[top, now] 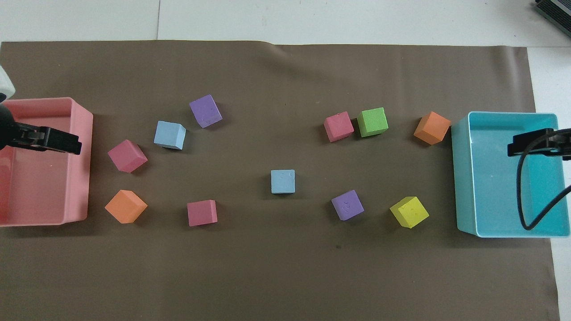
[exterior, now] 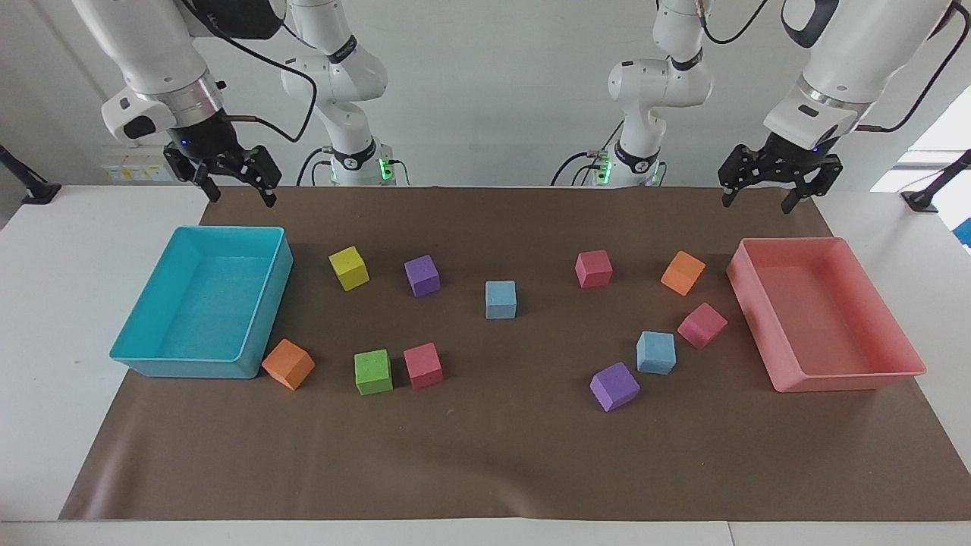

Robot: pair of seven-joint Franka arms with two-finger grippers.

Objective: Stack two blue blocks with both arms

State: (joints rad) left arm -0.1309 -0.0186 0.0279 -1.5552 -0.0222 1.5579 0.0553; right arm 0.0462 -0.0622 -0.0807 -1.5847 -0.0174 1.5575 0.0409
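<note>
Two sky-blue blocks lie apart on the brown mat. One blue block (exterior: 501,299) (top: 283,181) sits mid-table. The other blue block (exterior: 655,352) (top: 170,134) lies farther from the robots, toward the left arm's end, beside a purple cube (exterior: 614,386) and a pink cube (exterior: 702,324). My right gripper (exterior: 243,199) (top: 517,147) hangs open and empty, raised over the cyan tray (exterior: 258,303). My left gripper (exterior: 757,206) (top: 71,143) hangs open and empty, raised over the pink tray (exterior: 850,375). Neither gripper touches a block.
Loose cubes on the mat: one yellow (exterior: 349,268), two purple (exterior: 422,274), one green (exterior: 372,371), three pink (exterior: 422,365), two orange (exterior: 683,272). The trays stand at the two ends of the mat.
</note>
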